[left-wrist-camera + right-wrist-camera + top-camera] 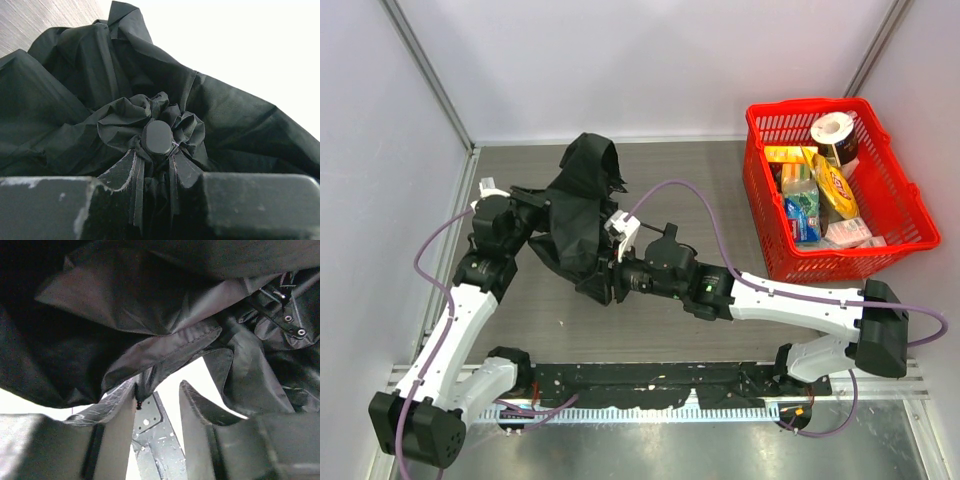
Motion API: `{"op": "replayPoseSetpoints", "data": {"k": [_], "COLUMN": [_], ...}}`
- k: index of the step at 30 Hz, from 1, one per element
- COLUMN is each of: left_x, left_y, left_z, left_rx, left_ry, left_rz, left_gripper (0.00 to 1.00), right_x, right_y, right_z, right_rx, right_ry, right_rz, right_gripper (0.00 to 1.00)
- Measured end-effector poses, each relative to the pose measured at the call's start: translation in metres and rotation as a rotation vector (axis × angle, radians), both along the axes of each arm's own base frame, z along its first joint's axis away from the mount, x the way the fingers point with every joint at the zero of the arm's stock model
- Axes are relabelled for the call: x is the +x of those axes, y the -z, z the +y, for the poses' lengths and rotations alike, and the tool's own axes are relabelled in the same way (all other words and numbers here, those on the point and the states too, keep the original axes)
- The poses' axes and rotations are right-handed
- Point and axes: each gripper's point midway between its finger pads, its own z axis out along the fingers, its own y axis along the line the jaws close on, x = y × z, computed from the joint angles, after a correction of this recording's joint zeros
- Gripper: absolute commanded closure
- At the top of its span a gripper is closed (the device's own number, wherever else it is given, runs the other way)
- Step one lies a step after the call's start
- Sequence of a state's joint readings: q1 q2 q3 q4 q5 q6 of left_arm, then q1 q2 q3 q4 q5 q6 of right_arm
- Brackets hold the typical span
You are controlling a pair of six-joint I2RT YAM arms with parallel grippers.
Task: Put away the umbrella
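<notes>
One umbrella hangs above the table from the left gripper as a loose, crumpled bundle of black fabric, left of centre and between the two grippers. The left gripper meets the fabric from its left side. In the left wrist view this gripper is clamped on the umbrella at its top end. The rounded black cap sits just above the pinch, with the canopy gathered in a ruffle around it and fabric pressed between the two scuffed fingers. The right gripper reaches in from the right and touches the near, lower edge of the fabric. In its own wrist view, the right gripper has its jaws standing apart with light showing between them. The umbrella hangs over and in front of the jaws, and one hemmed edge ending in a small bead dips into the gap against the left finger, not squeezed. At the upper right of that view, a black rib carries two rivets. One red basket stands well apart at the table's far right. It holds one white roll and a jumble of packets too overlapped to count.
</notes>
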State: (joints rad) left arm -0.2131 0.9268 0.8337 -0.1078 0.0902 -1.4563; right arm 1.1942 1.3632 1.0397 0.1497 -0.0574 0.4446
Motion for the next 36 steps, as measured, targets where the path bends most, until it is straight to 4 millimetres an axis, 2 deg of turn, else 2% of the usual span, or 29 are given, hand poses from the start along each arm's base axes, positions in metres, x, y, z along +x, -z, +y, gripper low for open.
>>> {"op": "replayPoseSetpoints", "data": {"k": [2,3,4,5,9,12,16,20,22,24,26,27,28,32,36], "left_x": [-0.001,-0.001,-0.001,-0.002,-0.006,-0.011,-0.018,-0.021,-0.022,-0.023,-0.025,-0.025,-0.024,-0.024,-0.025], "left_y": [0.0,-0.001,-0.001,-0.002,-0.009,-0.013,-0.012,-0.007,-0.007,-0.009,-0.013,-0.013,-0.012,-0.012,-0.019], "left_z": [0.0,0.0,0.0,0.001,-0.002,-0.013,-0.035,-0.05,-0.054,-0.056,-0.057,-0.057,-0.056,-0.056,-0.056], "left_rx": [0.003,0.004,0.004,0.004,0.012,0.02,0.002,-0.029,-0.031,-0.029,-0.021,-0.009,0.002,0.051,0.124], "left_ry": [0.0,0.0,0.0,0.001,0.026,0.1,0.239,0.337,0.366,0.38,0.392,0.394,0.391,0.402,0.416], "left_rz": [0.0,-0.003,-0.005,-0.009,-0.052,-0.11,-0.159,-0.182,-0.192,-0.205,-0.228,-0.238,-0.243,-0.279,-0.37], "left_gripper": [1.0,1.0,1.0,1.0,1.0,1.0,1.0,1.0,1.0,1.0,1.0,1.0,1.0,1.0,1.0], "right_x": [0.001,0.001,0.002,0.004,0.021,0.035,0.056,0.095,0.098,0.092,0.084,0.081,0.079,0.056,0.031], "right_y": [-0.003,-0.004,-0.005,-0.006,-0.005,0.006,0.019,0.023,0.022,0.02,0.02,0.021,0.022,0.018,-0.005], "right_z": [0.001,0.001,0.001,0.001,-0.006,-0.02,-0.051,-0.091,-0.099,-0.098,-0.094,-0.095,-0.098,-0.117,-0.141], "right_rx": [0.013,0.015,0.017,0.015,-0.016,-0.102,-0.203,-0.232,-0.22,-0.199,-0.182,-0.186,-0.19,-0.169,-0.117], "right_ry": [0.006,0.008,0.012,0.022,0.109,0.169,0.218,0.316,0.321,0.289,0.255,0.249,0.249,0.208,0.176], "right_rz": [0.003,0.003,0.002,-0.002,-0.051,-0.15,-0.265,-0.273,-0.265,-0.246,-0.224,-0.205,-0.192,-0.125,-0.135], "right_gripper": [0.74,0.88,0.96,0.99,0.99,0.99,0.99,0.99,0.88,0.73,0.61,0.59,0.53,0.42,0.31]}}
